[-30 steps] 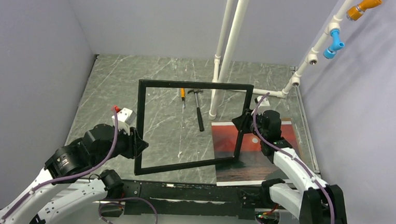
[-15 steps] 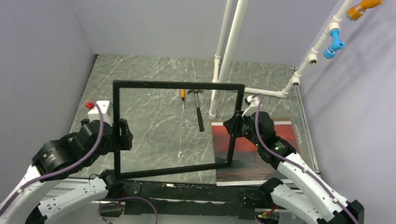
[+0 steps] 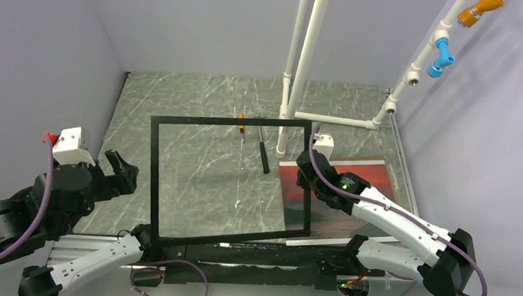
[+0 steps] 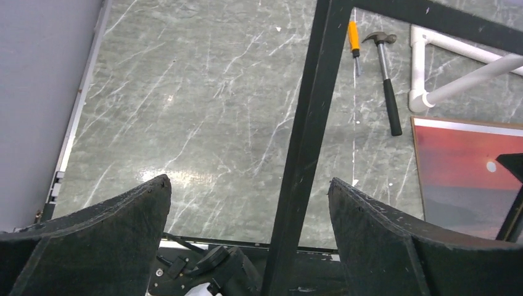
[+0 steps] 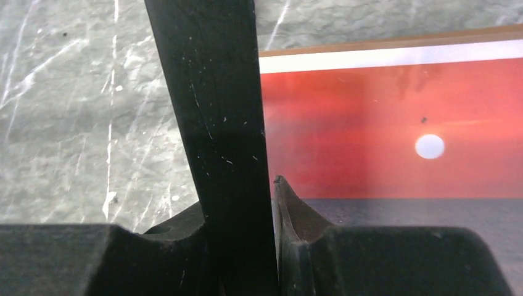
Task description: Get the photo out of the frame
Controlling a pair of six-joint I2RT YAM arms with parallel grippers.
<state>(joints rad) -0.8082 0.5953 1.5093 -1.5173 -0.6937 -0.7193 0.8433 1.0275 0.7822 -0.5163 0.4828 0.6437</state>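
The left gripper [image 3: 121,170] [image 4: 248,185] stood with its jaws spread as wide as they go and held nothing; in its wrist view the frame's left bar crossed the gap between the fingers [image 4: 117,216], nearer the right-hand one, touching neither, and from above the gripper sat just to the left of that bar, apart from it. The right gripper [image 3: 305,168] [image 5: 240,203] was closed tight on the right side bar of the frame [image 3: 152,182] [image 4: 308,135] [image 5: 213,111], a pad pressed to each face of the black strip. The frame was carried by that one grip, tilted up off the surface, with the marble showing through its opening; whether its lower edge touched the table could not be told. The photo [image 3: 380,174] [image 4: 462,166] [image 5: 370,123] lay flat and face up on the right side of the table [image 3: 200,96] [image 4: 185,92], outside the frame, red sky and white sun upward, partly under the right arm. The surface was grey-green marble with white veins. A black-handled hammer [image 3: 263,151] [image 4: 388,92] and an orange-handled screwdriver [image 3: 241,125] [image 4: 353,34] lay near the middle, beside white pipes [image 3: 305,68] [image 4: 469,68] rising from the table. Plain grey walls closed in three sides, with an orange fitting [image 3: 480,9] and a blue fitting [image 3: 441,56] high on the right.
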